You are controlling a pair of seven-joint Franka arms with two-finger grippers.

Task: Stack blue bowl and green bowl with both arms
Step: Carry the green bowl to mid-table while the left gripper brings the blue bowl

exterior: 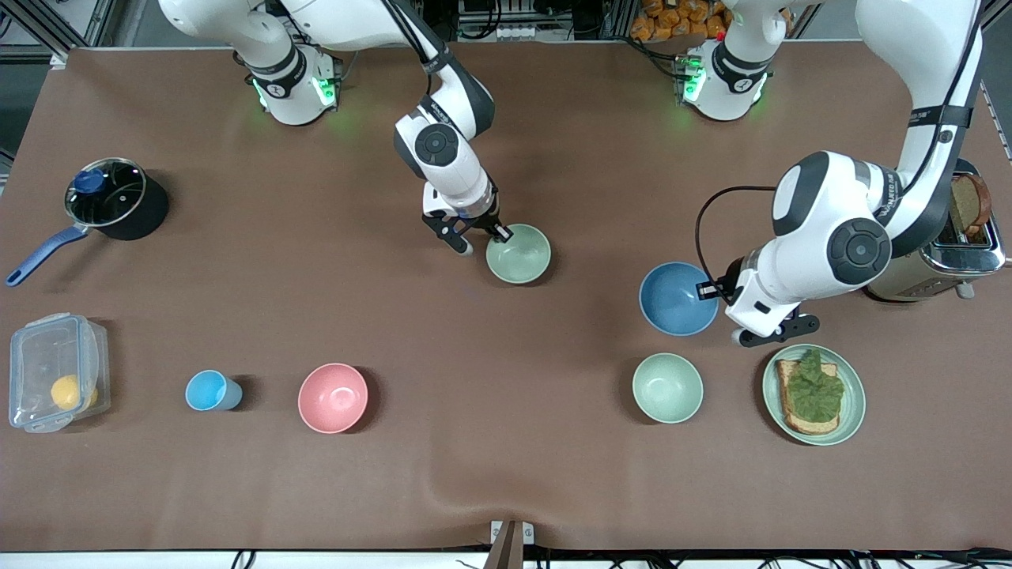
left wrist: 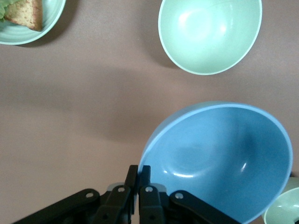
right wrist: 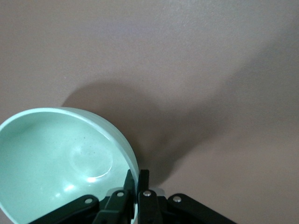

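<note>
Front view: we see right gripper clamped on green bowl rim, mid-table; left gripper pinching blue bowl rim, toward left arm's end. Lidded box holds yellow fruit.
Left wrist view: blue bowl rim between fingers; mint bowl empty.
Right wrist view: fingers closed on green bowl rim.

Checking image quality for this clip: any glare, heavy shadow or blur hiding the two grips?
Front view: even light, soft shadows, the left gripper partly hidden by its arm. Left wrist view: small highlights inside the blue bowl, rim pinch readable. Right wrist view: a broad shadow on the table beside the green bowl; grip sharp.
</note>
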